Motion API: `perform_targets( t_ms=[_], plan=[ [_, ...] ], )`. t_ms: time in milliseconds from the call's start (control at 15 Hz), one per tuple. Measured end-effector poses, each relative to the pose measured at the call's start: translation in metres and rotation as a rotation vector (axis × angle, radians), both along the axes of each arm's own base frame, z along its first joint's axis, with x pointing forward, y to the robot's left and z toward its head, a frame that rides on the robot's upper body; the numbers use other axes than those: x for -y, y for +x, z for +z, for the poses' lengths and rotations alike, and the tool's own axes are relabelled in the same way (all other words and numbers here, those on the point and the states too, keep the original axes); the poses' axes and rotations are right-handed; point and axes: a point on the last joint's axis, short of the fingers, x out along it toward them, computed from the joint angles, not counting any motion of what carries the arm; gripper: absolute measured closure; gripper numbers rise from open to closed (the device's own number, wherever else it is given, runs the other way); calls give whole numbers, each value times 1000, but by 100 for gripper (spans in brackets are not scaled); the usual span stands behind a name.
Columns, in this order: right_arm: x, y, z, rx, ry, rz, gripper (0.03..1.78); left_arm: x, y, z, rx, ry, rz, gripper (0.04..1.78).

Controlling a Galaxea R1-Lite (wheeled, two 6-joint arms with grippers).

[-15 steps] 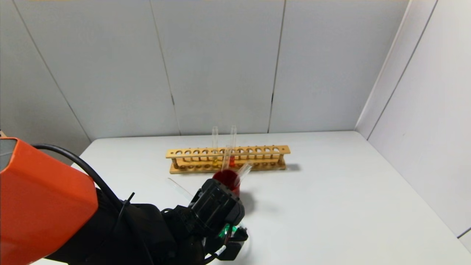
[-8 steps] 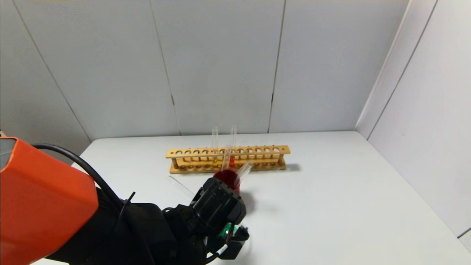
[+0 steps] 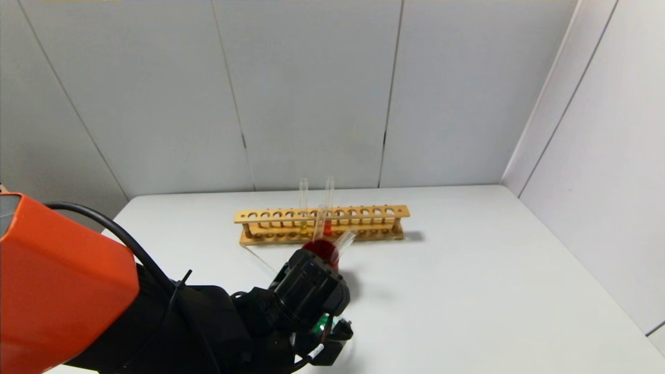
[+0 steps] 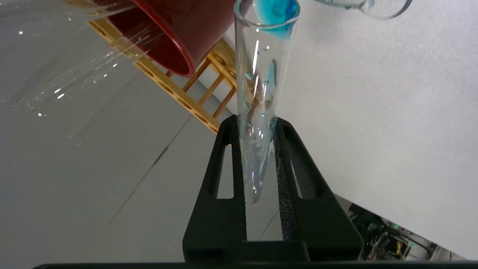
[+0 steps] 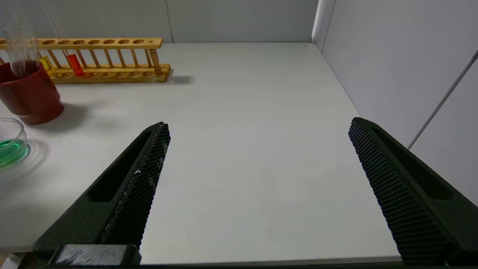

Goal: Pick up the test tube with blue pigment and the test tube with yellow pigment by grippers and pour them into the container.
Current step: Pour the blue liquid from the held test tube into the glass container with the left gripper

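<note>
Gripping a slim glass test tube (image 4: 257,112) with blue-tinted rim, left hand (image 4: 257,127) clenched, right hand (image 5: 257,138) released, ribbed pads

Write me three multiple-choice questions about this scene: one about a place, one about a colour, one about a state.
1. Where is the red cup?
A. on the robot's side of the wooden rack
B. on top of the rack
C. at the table's right edge

2. What colour is the liquid in the container?
A. red
B. green
C. colourless

3. The left hand is
A. open and empty
B. shut on the test tube with blue pigment
C. shut on the red cup

Answers:
1 A, the head view shows the cup nearer than the rack.
2 B, the right wrist view shows green in the glass.
3 B, both fingers press the tube. The right hand is open over the table.
</note>
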Motion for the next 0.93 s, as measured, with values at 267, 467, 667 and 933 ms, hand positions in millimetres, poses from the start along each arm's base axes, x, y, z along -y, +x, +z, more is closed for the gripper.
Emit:
perform_targets(
  t_ms=[267,467,667,933],
  plan=[
    [0,0,0,0,0,0,6,1,-1,0,7,14,4,152],
    [0,0,0,0,0,0,6,0,-1,-1,11,25,7,152],
    [0,0,0,0,-1,0,6,0,-1,-1,11,31,5,152],
    [0,0,0,0,0,0,6,0,-2,-1,17,46,7,152]
  ],
)
